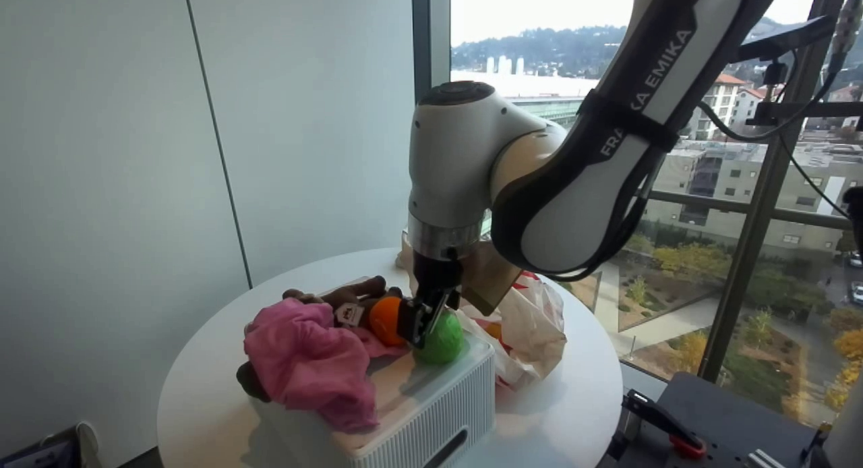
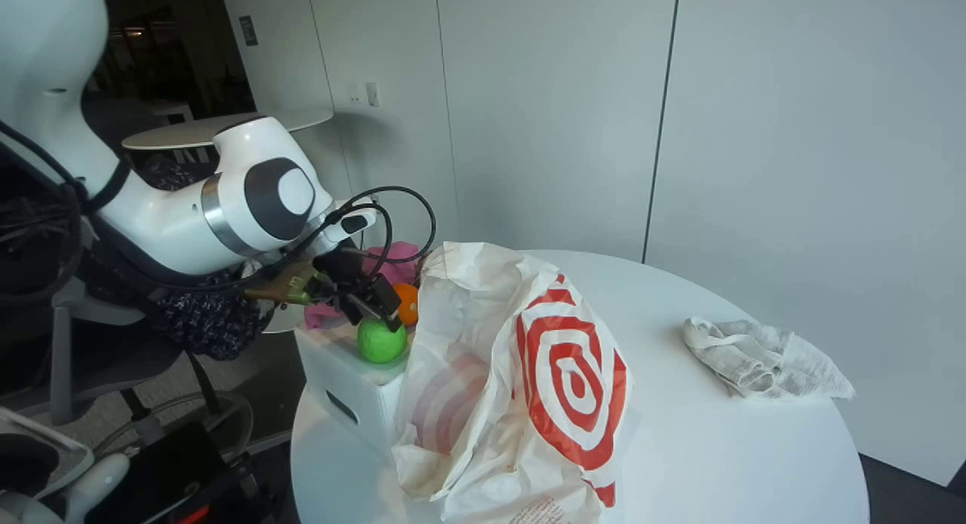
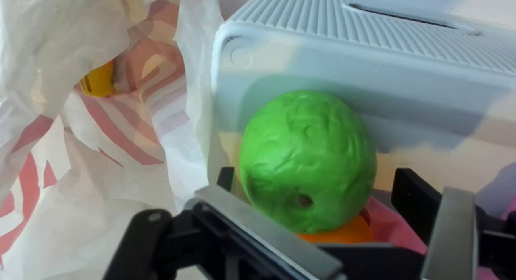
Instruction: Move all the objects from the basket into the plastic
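Observation:
Between the fingers of my open gripper point(image 3: 315, 181) sits a green ball point(image 3: 308, 151), a finger on each side, with a visible gap on the right. It rests on top of the basket, a white ribbed box point(image 1: 465, 394). Touching or close behind it is an orange ball point(image 1: 386, 321), mostly hidden in the wrist view. A pink cloth point(image 1: 313, 360) drapes over the box's edge beside a brown plush toy point(image 1: 354, 291) with a white label. The plastic, a crumpled white bag with red rings point(image 2: 573, 380), stands right beside the box, its mouth gaping. Something yellow point(image 3: 98, 80) shows inside it.
Box and bag share a round white table point(image 2: 679, 448). A crumpled whitish cloth point(image 2: 762, 358) lies farther along that table in an exterior view. The bag's film point(image 3: 193, 110) rises close against the box's side. Black cables point(image 2: 411, 195) loop out from the wrist.

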Controlling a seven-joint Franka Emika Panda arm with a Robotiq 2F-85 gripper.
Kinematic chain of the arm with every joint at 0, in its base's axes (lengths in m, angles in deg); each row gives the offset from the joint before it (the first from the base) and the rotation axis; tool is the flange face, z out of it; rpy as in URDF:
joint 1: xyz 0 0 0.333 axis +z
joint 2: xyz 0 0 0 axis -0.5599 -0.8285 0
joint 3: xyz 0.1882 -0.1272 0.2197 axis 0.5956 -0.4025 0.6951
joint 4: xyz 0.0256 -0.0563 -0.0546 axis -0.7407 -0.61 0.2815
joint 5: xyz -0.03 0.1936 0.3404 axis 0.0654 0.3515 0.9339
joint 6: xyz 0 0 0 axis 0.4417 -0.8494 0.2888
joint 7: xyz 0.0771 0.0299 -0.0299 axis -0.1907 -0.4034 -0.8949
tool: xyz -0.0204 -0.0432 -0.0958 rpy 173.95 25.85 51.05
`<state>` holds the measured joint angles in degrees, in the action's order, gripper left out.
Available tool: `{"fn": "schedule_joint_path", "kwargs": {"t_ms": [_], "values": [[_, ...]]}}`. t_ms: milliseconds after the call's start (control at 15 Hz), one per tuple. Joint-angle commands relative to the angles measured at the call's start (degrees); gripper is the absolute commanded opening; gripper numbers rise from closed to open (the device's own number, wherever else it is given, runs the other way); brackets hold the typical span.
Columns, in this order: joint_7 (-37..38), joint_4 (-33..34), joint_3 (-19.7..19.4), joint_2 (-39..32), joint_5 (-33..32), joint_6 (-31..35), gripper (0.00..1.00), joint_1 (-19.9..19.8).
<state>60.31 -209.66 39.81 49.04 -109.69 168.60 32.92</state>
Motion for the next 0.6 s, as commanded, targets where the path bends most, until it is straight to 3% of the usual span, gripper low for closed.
{"fn": "schedule_joint_path", "kwargs": {"t_ms": [0,133,267,533], "values": [[4.2,2.2,-0.1,-2.9,-5.8,1.3,0.74,-0.8],[5.2,2.4,-0.4,-3.5,-7.0,1.3,0.58,-0.7],[4.9,2.0,-0.4,-3.0,-5.2,0.5,0.53,-0.4],[-6.8,0.4,0.5,0.8,12.3,-4.7,0.52,1.4]]}}
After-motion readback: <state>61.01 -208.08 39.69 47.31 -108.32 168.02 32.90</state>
